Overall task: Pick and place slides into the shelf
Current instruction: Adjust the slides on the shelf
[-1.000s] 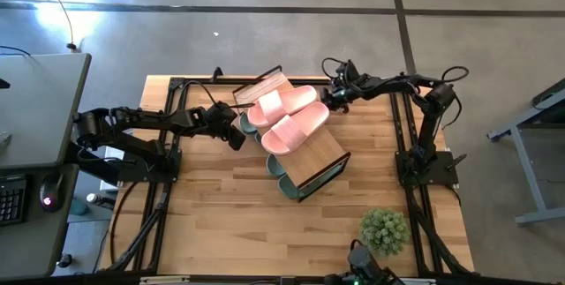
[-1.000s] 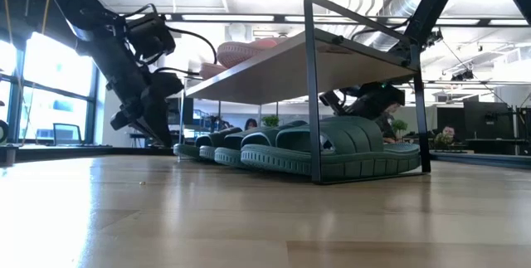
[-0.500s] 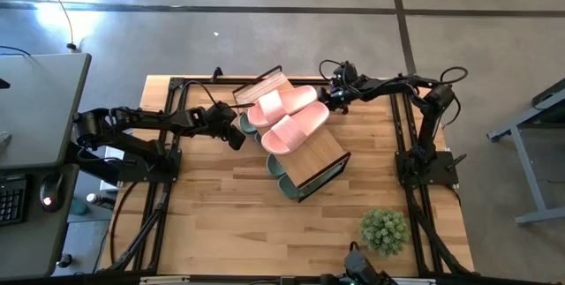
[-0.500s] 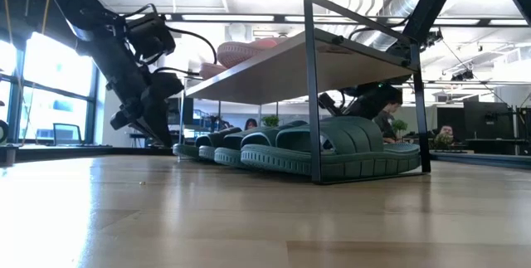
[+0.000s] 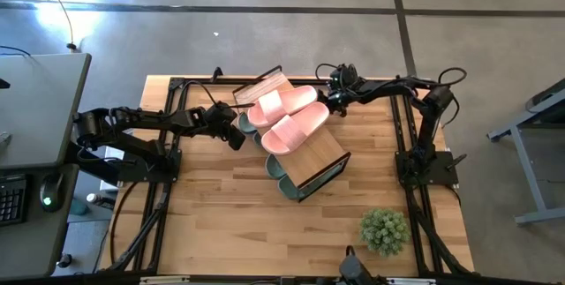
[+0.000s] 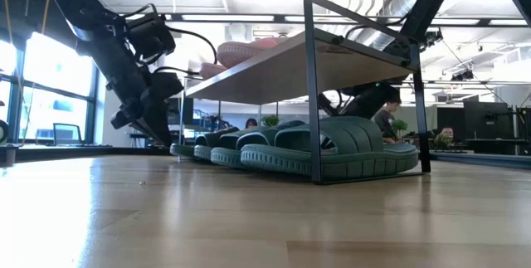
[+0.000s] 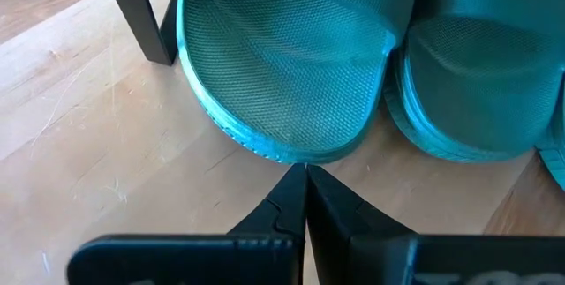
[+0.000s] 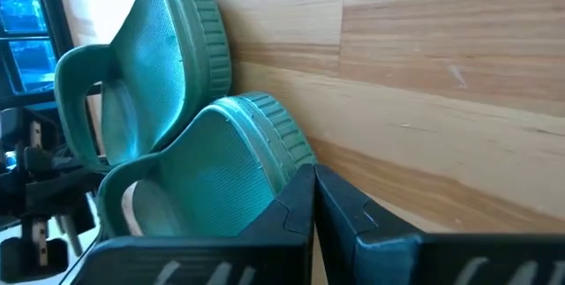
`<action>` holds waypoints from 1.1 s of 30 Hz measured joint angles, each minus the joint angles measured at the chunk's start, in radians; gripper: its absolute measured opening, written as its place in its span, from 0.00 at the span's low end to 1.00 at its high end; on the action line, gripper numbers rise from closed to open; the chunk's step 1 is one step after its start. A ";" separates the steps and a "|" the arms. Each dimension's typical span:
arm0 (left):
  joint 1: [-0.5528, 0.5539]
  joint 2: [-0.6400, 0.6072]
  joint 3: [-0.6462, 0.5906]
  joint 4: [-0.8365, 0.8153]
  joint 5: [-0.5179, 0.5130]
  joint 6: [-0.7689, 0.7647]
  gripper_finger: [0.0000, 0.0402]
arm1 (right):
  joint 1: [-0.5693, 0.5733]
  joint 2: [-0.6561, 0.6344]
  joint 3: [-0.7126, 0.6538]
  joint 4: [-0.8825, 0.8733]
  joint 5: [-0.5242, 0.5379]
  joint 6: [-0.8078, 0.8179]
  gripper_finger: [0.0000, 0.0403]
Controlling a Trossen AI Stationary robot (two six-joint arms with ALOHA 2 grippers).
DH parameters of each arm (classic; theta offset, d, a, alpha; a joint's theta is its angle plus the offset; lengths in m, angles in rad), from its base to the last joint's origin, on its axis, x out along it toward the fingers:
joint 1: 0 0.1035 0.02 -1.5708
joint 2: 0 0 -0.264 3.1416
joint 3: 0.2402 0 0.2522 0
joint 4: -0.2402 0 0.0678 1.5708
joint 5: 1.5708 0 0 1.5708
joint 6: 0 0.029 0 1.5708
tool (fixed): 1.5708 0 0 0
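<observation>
The shelf [image 5: 320,154] stands slantwise mid-table, a light plank on thin black legs [image 6: 314,94]. Two pink slides [image 5: 284,116] lie on its top. Several green slides [image 6: 332,148] rest on their soles on the table under it, side by side. My left gripper [image 5: 238,138] is shut, low at the shelf's left side, its tips at the heel of a green slide [image 7: 282,64]. My right gripper [image 5: 328,102] is shut at the shelf's far right side, its tips beside another green slide [image 8: 212,170]. My left gripper meets the green slide's heel rim [image 7: 296,156] with the tips of its shut fingers, slanting down from the table's left. The slide lies flat on the table. My right gripper's shut fingertips lie against a green slide's ribbed sole edge [image 8: 288,156], slanting down from the far right. That slide rests on the table.
A small potted plant [image 5: 384,229] stands near the front right. Black frame rails [image 5: 168,144] run along the table's left and right sides. Bare wood lies in front of the shelf. A desk with a mouse [image 5: 46,201] stands to the left of the table.
My right gripper, still shut, has moved a little toward the table's left along the shelf's far side and rolled somewhat. The green slides under the shelf have slid slightly toward the table's left.
</observation>
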 joint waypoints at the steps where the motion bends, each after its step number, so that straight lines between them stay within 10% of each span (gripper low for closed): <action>1: 0.000 0.000 0.000 0.000 0.000 0.000 0.00 | 0.002 0.000 0.000 0.000 0.008 0.000 0.00; 16: 0.000 -0.006 0.001 0.048 0.043 0.081 0.00 | 0.003 0.000 0.000 -0.006 -0.011 -0.020 0.00; 25: -0.150 -0.087 0.001 0.054 0.467 0.409 0.00 | 0.003 0.000 0.000 -0.007 -0.012 -0.024 0.00; 33: -0.485 -0.061 0.000 0.126 0.134 0.296 0.00 | 0.003 0.000 0.000 -0.007 -0.011 -0.024 0.00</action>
